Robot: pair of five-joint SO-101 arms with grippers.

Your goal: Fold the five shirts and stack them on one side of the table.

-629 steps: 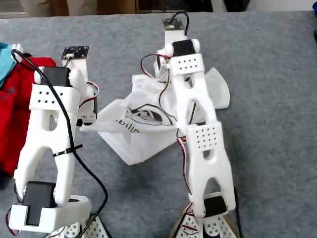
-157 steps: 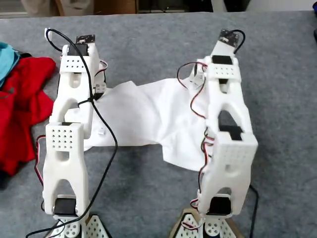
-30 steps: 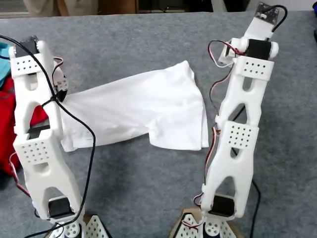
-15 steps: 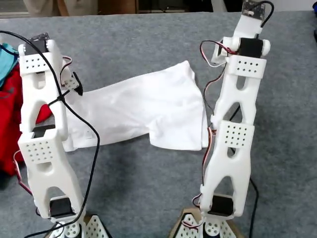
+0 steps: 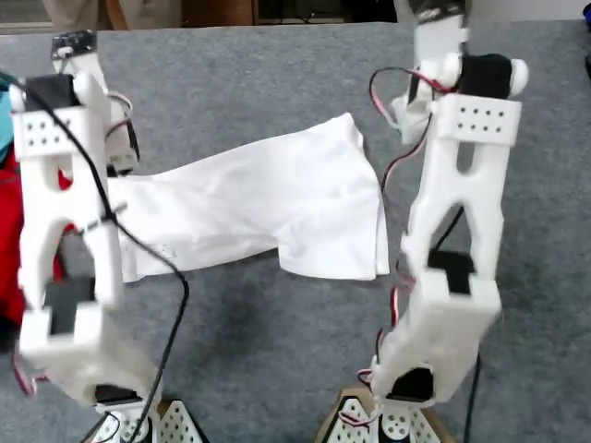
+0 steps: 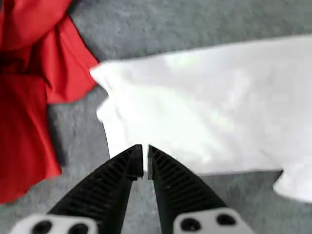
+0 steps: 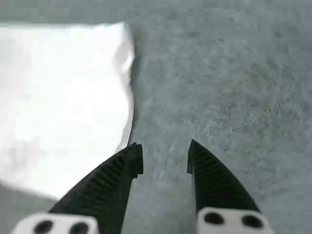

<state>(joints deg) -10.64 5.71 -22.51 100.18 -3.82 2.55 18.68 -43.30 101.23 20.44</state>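
Shirt [image 5: 268, 208], white, flat, half folded

This looks like a robotics lab or hobby workshop: a table [image 5: 277, 74] covered in grey felt, and two white printed arms [image 5: 457, 185] with loose wires [image 5: 180, 305] on wooden bases [image 5: 334, 423].

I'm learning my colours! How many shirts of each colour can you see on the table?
white shirt: 1
red shirt: 1, as far as the folds show
teal shirt: 1, just a sliver at the table's edge
Total: 3
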